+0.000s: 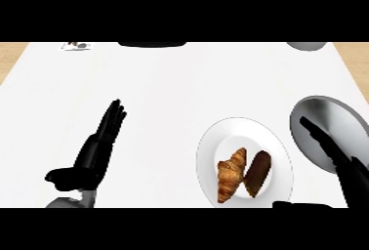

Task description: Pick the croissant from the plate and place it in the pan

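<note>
Right hand [338, 158], fingers straight, overlaps the pan [328, 114]. Left hand [97, 146] rests open. Croissant [231, 173] lies on the plate [241, 129], touching a dark pastry [258, 172] on its pan side.

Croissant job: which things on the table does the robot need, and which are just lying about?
Needed:
croissant
plate
pan
right hand, open over the pan

Just lying about:
dark pastry beside the croissant
left hand, open and resting
small item at the far edge
</note>
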Robot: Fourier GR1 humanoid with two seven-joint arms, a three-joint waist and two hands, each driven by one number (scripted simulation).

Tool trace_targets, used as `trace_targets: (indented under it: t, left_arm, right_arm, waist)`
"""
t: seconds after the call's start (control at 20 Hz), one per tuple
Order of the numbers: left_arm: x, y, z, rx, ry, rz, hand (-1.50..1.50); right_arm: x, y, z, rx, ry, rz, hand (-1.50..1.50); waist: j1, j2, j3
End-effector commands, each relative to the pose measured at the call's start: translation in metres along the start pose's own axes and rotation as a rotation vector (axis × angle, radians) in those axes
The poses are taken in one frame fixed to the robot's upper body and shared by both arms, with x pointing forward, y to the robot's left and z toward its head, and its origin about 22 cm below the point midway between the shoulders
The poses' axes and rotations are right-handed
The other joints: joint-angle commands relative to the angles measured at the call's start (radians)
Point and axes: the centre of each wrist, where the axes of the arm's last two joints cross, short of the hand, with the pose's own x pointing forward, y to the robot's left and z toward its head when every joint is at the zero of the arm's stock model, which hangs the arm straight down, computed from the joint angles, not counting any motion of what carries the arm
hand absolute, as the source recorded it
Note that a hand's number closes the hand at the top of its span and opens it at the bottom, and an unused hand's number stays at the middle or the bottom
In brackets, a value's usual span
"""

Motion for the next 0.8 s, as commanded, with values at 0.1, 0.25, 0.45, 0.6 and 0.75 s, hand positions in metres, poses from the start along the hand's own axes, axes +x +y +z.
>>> trace_targets:
  t: [0.1, 0.25, 0.45, 0.6, 0.75]
  left_arm:
    - [0.001, -0.015, -0.004, -0.023, -0.006, 0.012, 0.00]
    - [0.007, -0.011, -0.004, -0.042, 0.008, 0.015, 0.00]
    - [-0.001, -0.013, -0.008, -0.031, -0.008, -0.005, 0.00]
    - [0.005, -0.018, -0.003, -0.023, -0.014, -0.008, 0.00]
    - [-0.013, 0.000, -0.006, 0.008, 0.001, -0.017, 0.00]
  right_arm:
    - [0.022, 0.009, -0.021, 0.166, 0.131, 0.203, -1.50]
    - [0.032, 0.033, -0.021, 0.271, 0.193, 0.301, -1.50]
    - [0.032, 0.057, -0.042, 0.417, 0.218, 0.436, -1.50]
    - [0.044, 0.089, -0.051, 0.437, 0.257, 0.510, -1.50]
    - [0.049, 0.105, -0.050, 0.479, 0.291, 0.534, -1.50]
  waist:
    - [0.024, 0.004, 0.000]
    - [0.034, 0.003, 0.000]
    - [0.027, 0.004, 0.001]
    - [0.024, 0.002, 0.001]
    - [0.006, 0.002, 0.001]
